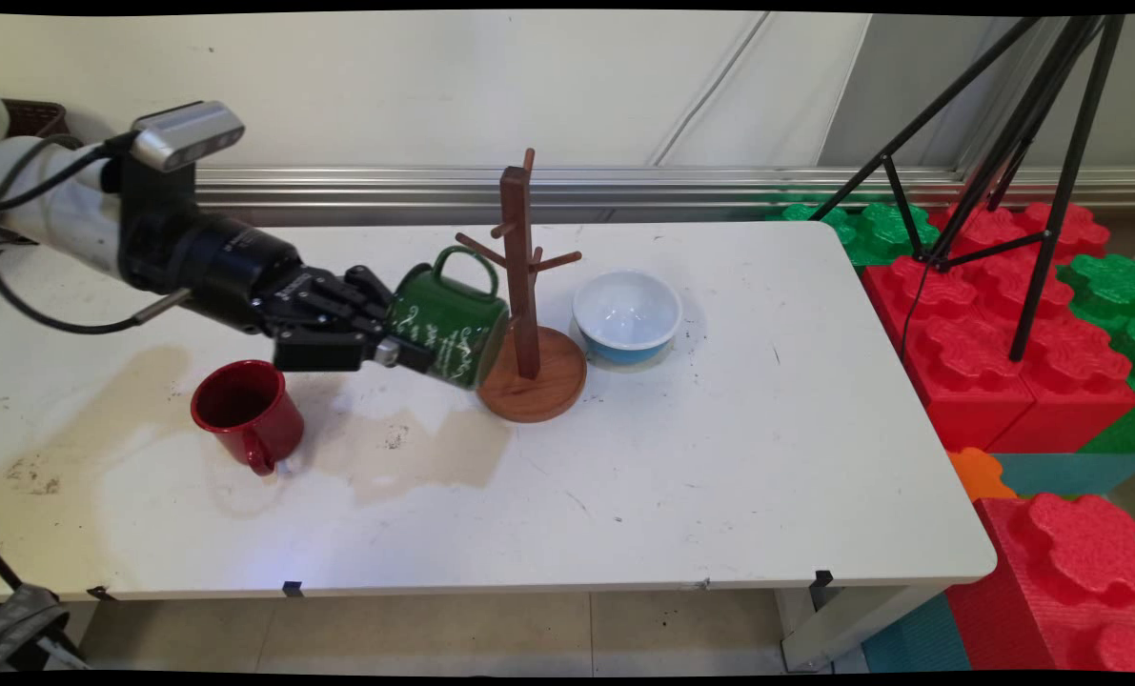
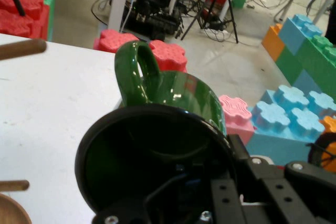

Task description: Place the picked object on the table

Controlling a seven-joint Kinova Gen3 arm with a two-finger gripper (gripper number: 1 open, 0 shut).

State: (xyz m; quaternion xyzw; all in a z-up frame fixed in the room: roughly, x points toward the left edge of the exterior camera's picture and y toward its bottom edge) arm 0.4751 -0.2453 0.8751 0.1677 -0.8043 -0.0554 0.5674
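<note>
Green mug (image 1: 451,329) tipped on its side, clamped by its rim in the black gripper (image 1: 397,339), against the wooden mug tree (image 1: 527,314) mid-table, empty blue bowl (image 1: 626,314) beside it, empty red mug (image 1: 246,412) toward the table's (image 1: 739,457) left edge.

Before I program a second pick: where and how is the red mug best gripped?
Probably by the rim of the red mug, coming from above: it stands upright, mouth open, handle toward the table's near edge. The hand now holds the green mug.
</note>
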